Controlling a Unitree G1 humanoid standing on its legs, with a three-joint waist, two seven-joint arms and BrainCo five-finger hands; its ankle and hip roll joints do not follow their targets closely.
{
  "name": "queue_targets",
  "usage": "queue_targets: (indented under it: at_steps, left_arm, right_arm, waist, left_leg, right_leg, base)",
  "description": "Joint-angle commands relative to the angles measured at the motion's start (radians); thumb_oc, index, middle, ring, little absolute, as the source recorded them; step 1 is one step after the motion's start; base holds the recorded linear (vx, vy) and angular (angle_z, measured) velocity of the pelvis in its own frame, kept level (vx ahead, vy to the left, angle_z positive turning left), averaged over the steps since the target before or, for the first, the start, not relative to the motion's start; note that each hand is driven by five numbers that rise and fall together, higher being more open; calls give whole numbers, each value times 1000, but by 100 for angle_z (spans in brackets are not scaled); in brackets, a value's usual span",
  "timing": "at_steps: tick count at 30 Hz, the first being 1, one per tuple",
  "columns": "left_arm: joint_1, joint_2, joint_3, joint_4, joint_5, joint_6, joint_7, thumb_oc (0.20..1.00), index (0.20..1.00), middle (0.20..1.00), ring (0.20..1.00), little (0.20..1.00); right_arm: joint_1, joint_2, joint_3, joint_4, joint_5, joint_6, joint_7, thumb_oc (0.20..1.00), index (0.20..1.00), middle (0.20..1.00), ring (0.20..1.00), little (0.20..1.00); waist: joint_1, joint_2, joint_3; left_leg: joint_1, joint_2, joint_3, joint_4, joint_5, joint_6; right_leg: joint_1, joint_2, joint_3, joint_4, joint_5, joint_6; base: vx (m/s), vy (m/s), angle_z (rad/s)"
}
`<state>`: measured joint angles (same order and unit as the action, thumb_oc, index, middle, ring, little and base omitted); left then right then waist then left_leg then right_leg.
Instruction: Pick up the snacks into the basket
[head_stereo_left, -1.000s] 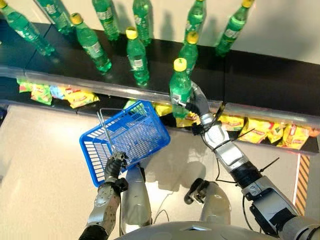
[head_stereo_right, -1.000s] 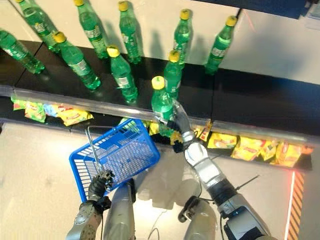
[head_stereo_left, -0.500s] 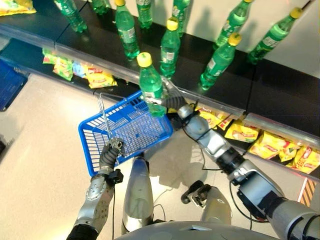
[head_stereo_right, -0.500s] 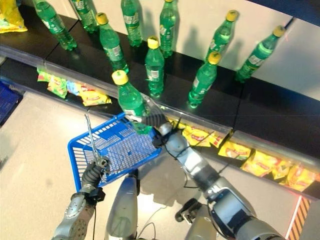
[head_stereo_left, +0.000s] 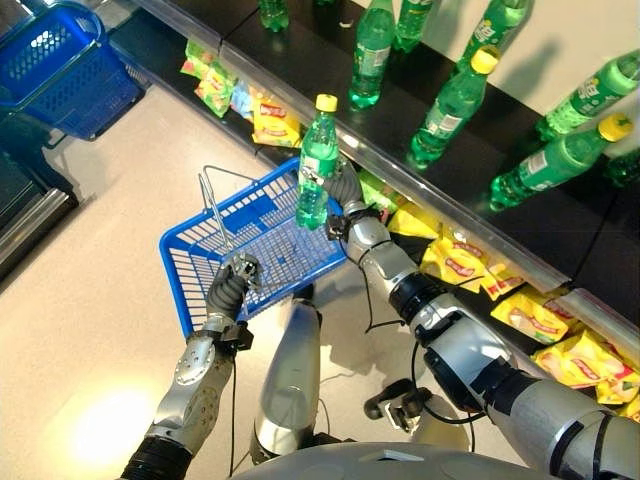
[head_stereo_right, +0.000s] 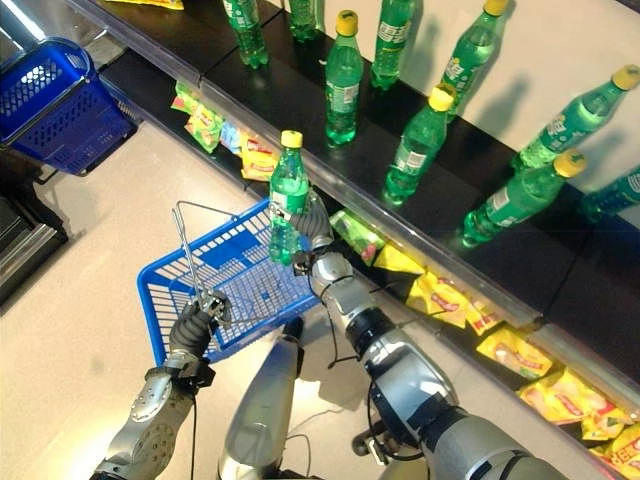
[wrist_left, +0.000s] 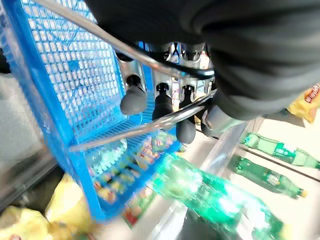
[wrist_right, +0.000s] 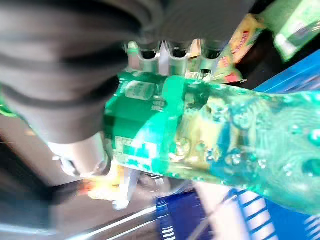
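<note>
Right hand (head_stereo_left: 345, 195) at frame centre, fingers wrapped round a green bottle (head_stereo_left: 316, 165) with yellow cap, upright over the far rim of the blue basket (head_stereo_left: 200, 292). Left hand (head_stereo_left: 232, 287), lower left of centre, fingers curled round the basket's metal handle (head_stereo_left: 214, 208). Snack packets (head_stereo_left: 455, 262) lie on the lower shelf (head_stereo_left: 180, 55), right of basket. More green bottles (head_stereo_left: 452, 107) stand on the upper shelf. Second blue basket (head_stereo_left: 62, 66) upper left.

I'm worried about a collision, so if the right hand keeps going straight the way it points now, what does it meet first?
Probably the shelf edge: the right hand, holding the green bottle over the blue basket, points at it. Depth is uncertain.
</note>
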<state>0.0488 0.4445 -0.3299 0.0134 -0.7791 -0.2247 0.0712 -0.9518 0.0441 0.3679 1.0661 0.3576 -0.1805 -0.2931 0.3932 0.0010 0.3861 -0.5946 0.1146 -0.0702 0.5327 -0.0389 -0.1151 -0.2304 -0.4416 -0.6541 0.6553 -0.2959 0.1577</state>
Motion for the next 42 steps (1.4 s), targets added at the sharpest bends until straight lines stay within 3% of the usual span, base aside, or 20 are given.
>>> queue_targets:
  at_steps: [1, 14, 26, 35, 42]
  left_arm:
    - [-100, 19, -66, -236, 4, -97, -79, 200, 200, 200, 200, 200]
    - [-222, 9, -196, -303, -79, -62, -174, 200, 200, 200, 200, 200]
    - [-271, -25, -273, -351, -176, -35, -197, 200, 200, 200, 200, 200]
    - [-289, -17, -308, -382, -205, -16, -223, 200, 200, 200, 200, 200]
    - [-266, -8, -304, -393, -223, 13, -253, 200, 200, 200, 200, 200]
  right_arm:
    - [-123, 49, -16, 14, -8, -70, 33, 200, 200, 200, 200, 200]
    - [-115, -26, 55, 237, -276, 5, 75, 200, 200, 200, 200, 200]
    - [-91, -45, 97, 285, -408, 32, 73, 200, 200, 200, 200, 200]
    - [-121, -57, 282, 306, -724, 59, 121, 200, 200, 200, 200, 200]
    - [-69, -82, 265, 339, -754, 79, 154, 200, 200, 200, 200, 200]
  waist:
    - [31, 39, -49]
    - [89, 69, -36]
    - [105, 94, -17]
    - [125, 103, -1]
    - [122, 114, -5]
  left_leg:
    - [-16, -7, 37, 17, -39, 53]
    - [-69, -44, -9, 30, -30, 63]
    - [-111, -57, -22, 49, -27, 71]
    - [-143, -66, -35, 52, -18, 70]
    - [-149, -65, -34, 40, -11, 70]
  right_leg:
    - [-69, -3, -14, -43, 171, 16]
    - [-91, -20, -52, -4, 155, 24]
    - [-130, -31, -63, 32, 143, 26]
    - [-155, -41, -75, 47, 137, 26]
    - [-170, -50, -73, 55, 138, 30]
  base:
    - [-7, -10, 16]
    - [-5, 4, 16]
    - [-12, 3, 7]
    - [-16, -10, 7]
    - [-4, 11, 5]
